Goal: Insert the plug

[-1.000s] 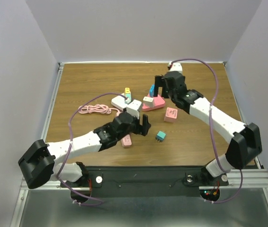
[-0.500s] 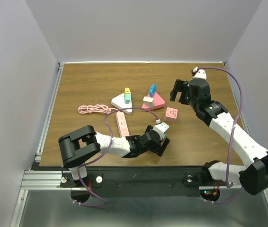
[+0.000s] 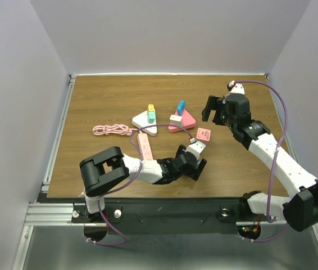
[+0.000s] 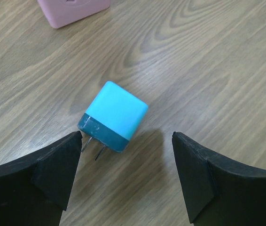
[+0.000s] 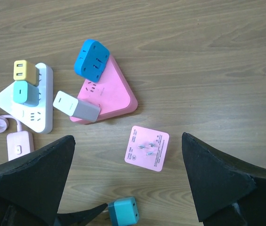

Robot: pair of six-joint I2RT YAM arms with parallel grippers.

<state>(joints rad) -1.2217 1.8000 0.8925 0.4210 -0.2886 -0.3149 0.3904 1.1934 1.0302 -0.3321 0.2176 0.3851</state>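
The plug [image 4: 114,117] lay on its side on the table [image 4: 208,56], near the front edge and apart from the socket blocks. Within the last second my left gripper [image 4: 127,141] had swung away from the long pink strip [image 3: 145,147] and settled over the plug. Its jaws stood wide, one on each side, gripping nothing. The prongs seemed to reach just short of one finger, though I could not tell whether they touched it. My right gripper [image 3: 213,110], also spread wide and empty, had drawn back from the pink triangular block [image 5: 107,96] to hover to its right. I took that to mean the pick-up was set up but not yet made, with the sockets left open to approach. The plug was a small cube of smooth cyan plastic with rounded corners. One darker teal face carried two thin metal prongs. The table showed a flat, printed-looking wood grain. The pink triangular block was a rounded wedge already carrying a blue adapter [image 5: 91,59] and a white-and-grey plug [image 5: 75,107]. Left of it, a white triangular block [image 5: 27,108] held a yellow cube [image 5: 26,71] and a mint cube [image 5: 26,92]. A flat pink square adapter [image 5: 147,148] lay prongs up between the blocks and the plug.
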